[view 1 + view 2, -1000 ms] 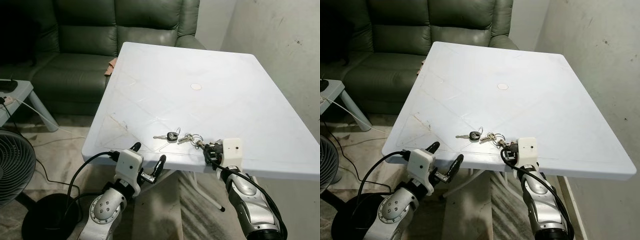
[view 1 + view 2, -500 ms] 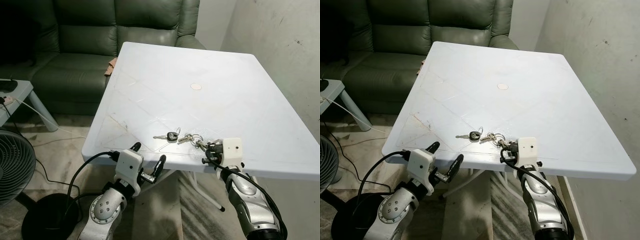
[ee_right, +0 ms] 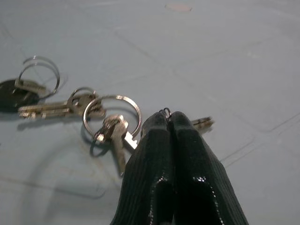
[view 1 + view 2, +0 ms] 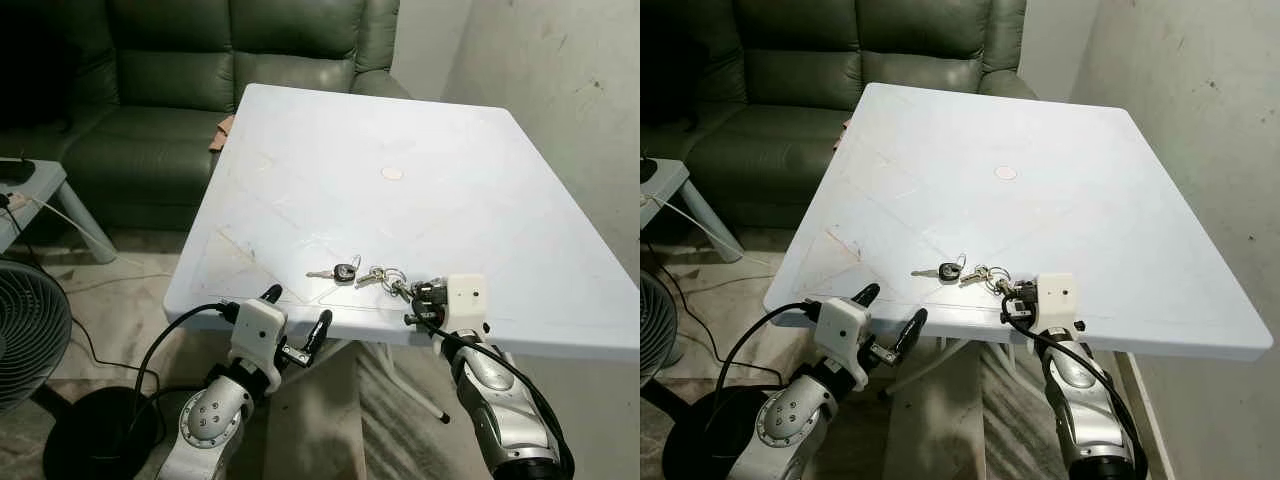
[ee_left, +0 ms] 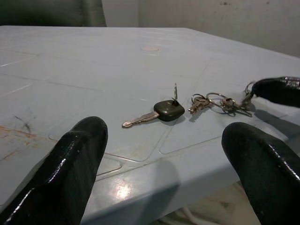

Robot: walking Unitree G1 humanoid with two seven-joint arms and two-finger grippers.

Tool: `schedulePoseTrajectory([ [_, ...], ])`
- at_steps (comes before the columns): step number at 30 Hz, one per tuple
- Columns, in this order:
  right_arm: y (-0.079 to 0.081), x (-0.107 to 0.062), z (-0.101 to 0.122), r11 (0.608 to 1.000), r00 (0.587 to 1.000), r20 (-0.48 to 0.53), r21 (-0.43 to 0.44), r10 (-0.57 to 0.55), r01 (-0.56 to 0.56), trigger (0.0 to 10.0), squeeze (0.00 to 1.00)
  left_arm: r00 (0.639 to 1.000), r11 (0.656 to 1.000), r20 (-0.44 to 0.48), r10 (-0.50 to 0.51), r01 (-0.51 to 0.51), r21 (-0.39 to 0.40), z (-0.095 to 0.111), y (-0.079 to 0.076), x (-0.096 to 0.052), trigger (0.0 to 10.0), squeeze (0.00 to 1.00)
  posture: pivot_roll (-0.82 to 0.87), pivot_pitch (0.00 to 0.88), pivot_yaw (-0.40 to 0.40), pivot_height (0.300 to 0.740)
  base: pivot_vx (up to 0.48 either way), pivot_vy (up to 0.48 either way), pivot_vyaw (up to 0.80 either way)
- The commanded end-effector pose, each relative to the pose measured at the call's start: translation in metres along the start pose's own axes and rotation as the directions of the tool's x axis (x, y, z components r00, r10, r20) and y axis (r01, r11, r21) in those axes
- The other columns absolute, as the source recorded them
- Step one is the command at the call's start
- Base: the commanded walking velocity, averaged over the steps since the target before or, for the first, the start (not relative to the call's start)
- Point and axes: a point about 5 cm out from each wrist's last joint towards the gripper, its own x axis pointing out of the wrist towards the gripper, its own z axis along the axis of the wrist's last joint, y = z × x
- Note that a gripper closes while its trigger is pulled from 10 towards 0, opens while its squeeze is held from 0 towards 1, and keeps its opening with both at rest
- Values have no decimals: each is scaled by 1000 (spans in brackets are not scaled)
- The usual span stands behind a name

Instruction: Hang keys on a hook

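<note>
- Left eye view: a white table [image 4: 420, 130] stands in front of a dark green sofa [image 4: 190, 80]. The keys [image 4: 365, 274] lie on the table near its front edge, a black-headed key at one end and a cluster of rings and small keys at the other. The right pincer [image 4: 412, 293] is at the ring end of the bunch, fingers pressed together there. The left pincer [image 4: 296, 318] hangs just above the front edge of the table, fingers spread apart and holding nothing. A fan [image 4: 25, 330] stands on the floor at the left.
- Right eye view: the same layout; a small round mark [image 4: 1006, 172] sits near the middle of the table.
- Left wrist view: both black fingers [image 5: 70, 164] are wide apart, with the keys lying on the table between and beyond them.
- Right wrist view: the two fingers [image 3: 159, 154] are closed tight on a thin bit of the bunch at their tips; the rest of the keys rest flat on the table.
</note>
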Motion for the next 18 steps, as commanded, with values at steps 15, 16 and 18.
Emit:
schedulePoseTrajectory([
  [15,-12,-12,63,998,898,439,60,-22,-5,10000,0,978,981,77,194,-194,4,25,63,15,10000,0,23,0,-32,740,0,0,0],
  [16,-12,-12,63,998,898,439,60,-22,-5,10000,0,978,981,77,194,-194,4,25,63,15,10000,0,23,0,-32,740,0,0,0],
  [18,-16,-15,68,996,883,467,91,-44,1,10000,0,968,972,95,233,-234,7,31,78,15,10000,0,21,0,-31,740,0,0,0],
])
